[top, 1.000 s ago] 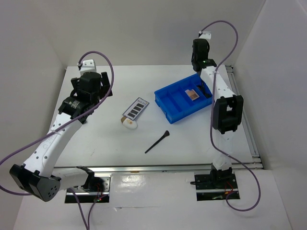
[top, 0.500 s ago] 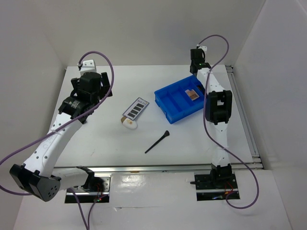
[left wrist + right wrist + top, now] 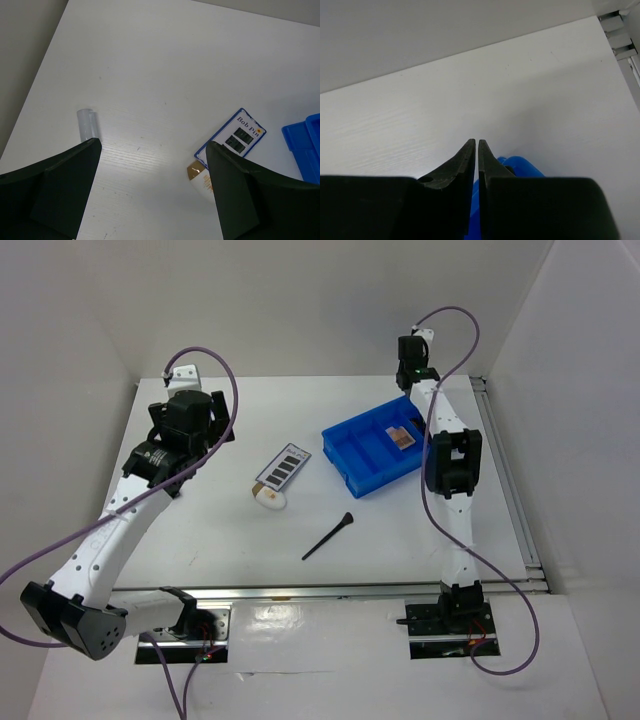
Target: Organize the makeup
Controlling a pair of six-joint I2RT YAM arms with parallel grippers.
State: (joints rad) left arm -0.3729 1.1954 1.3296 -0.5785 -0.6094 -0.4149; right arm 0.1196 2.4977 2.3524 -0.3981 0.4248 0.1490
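Note:
The dark eyeshadow palette (image 3: pixel 282 467) lies mid-table, with the white sponge with a tan base (image 3: pixel 268 498) just in front of it. One thin black brush (image 3: pixel 328 536) lies nearer the front. The pink/tan compact (image 3: pixel 401 436) sits in the blue tray (image 3: pixel 360 465). My left gripper (image 3: pixel 185 430) is open and empty, above the table left of the palette (image 3: pixel 232 137) and the sponge (image 3: pixel 199 176); it also shows in the left wrist view (image 3: pixel 154 145). My right gripper (image 3: pixel 410 362) is shut and empty over the tray's far corner (image 3: pixel 520 165), as the right wrist view (image 3: pixel 476 141) shows. A second brush is not visible.
A small clear tube (image 3: pixel 87 125) lies on the table near the left fingertip. White walls enclose the table at the left, back and right. A metal rail (image 3: pixel 505 475) runs along the right edge.
My right arm has come down toward the tray's far corner. The left arm and the makeup have not moved.

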